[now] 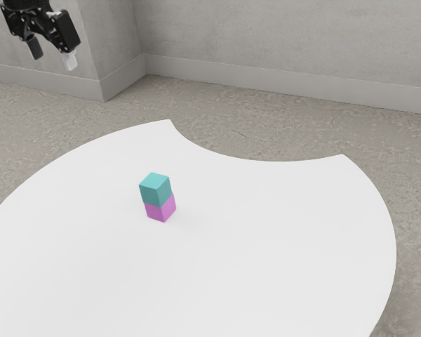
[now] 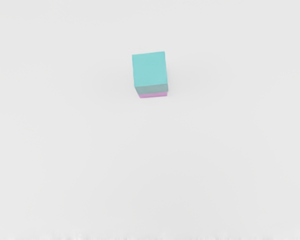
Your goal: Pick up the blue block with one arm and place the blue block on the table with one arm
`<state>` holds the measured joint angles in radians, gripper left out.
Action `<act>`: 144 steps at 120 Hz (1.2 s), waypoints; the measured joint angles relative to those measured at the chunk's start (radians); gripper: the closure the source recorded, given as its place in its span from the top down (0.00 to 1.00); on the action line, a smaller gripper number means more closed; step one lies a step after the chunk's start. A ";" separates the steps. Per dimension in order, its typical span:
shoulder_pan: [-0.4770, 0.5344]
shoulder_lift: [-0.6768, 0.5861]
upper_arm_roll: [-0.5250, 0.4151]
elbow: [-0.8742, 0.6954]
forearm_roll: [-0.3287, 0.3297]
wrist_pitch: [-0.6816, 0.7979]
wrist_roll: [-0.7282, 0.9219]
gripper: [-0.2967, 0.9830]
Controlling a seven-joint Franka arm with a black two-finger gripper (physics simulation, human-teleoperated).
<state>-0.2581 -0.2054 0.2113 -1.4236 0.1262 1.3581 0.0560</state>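
Observation:
My gripper (image 1: 52,56) is at the exterior view's upper left, high above the table, its two fingers apart with nothing between them. The teal-blue block (image 1: 156,189) rests on top of a pink-purple block (image 1: 161,209), and that lower block stands on the white table (image 1: 266,239). From the wrist view, the blue block (image 2: 150,70) is seen mostly from above, with a thin strip of the purple block (image 2: 154,94) under it. The gripper is well away from both blocks.
The round white table has a curved notch in its far edge. Beyond it lie a grey-brown floor (image 1: 266,130) and a pale wall (image 1: 281,35) with a baseboard; a wall corner juts out behind the gripper.

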 joint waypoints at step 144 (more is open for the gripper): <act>0.093 0.497 0.068 -0.382 -0.145 0.746 0.021 0.77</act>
<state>-0.1647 0.2918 0.2792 -1.8058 -0.0186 2.1042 0.0766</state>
